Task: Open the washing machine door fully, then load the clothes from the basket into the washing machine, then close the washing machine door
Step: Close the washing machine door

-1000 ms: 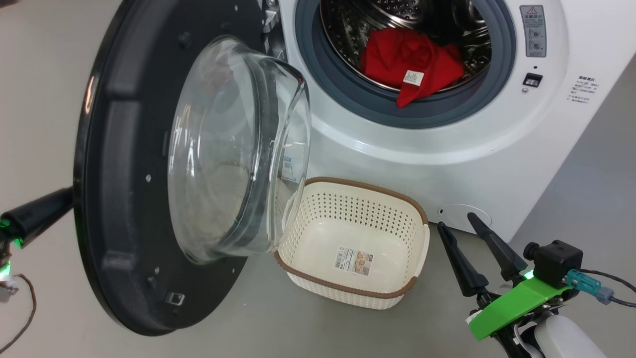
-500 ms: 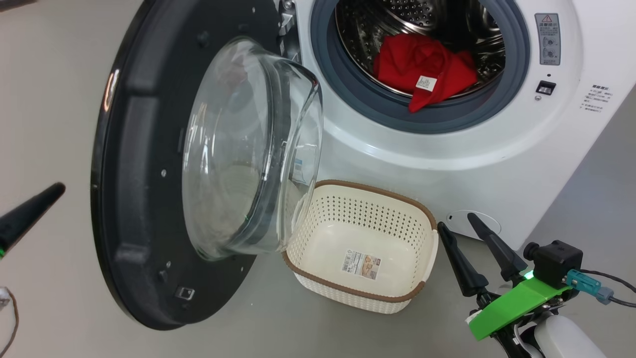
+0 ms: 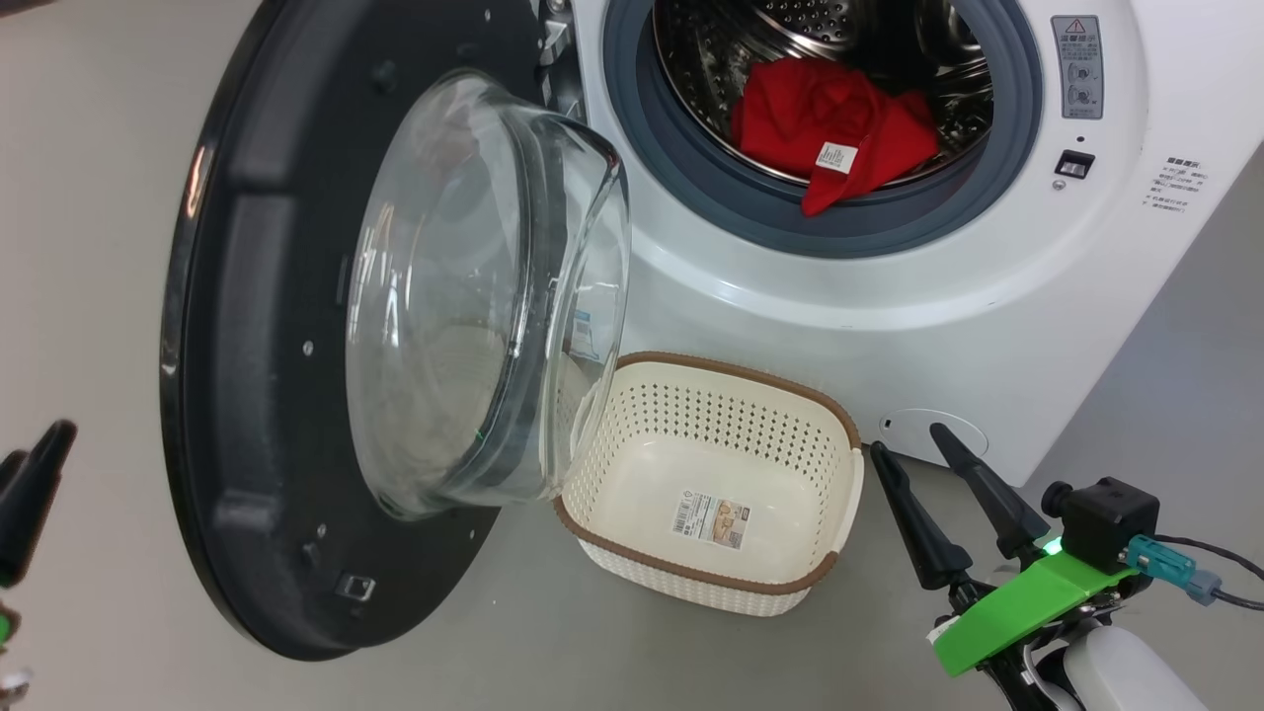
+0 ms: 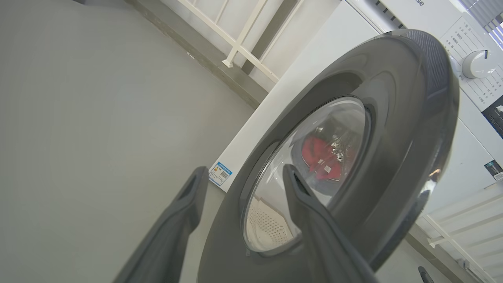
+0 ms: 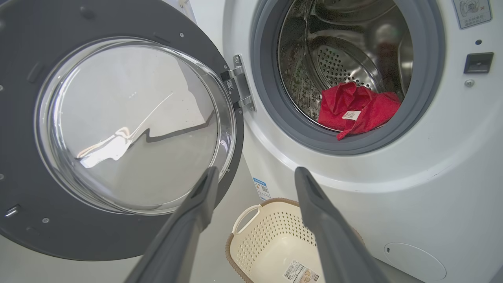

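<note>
Head view: door (image 3: 257, 395) wide open, bare floor (image 3: 89, 197) to its left; basket (image 3: 706, 367) empty beside washer (image 3: 889, 326); right gripper (image 3: 906, 440) fingers apart.
Left wrist view: left gripper (image 4: 244, 169) fingers apart, near door's outer face.
Right wrist view: clothes (image 5: 353, 108) in drum (image 5: 342, 59).

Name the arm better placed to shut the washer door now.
Left. The left gripper sits open at the washing machine door's outer face, likely ready to push it shut; the right gripper hangs low beside the basket.
</note>
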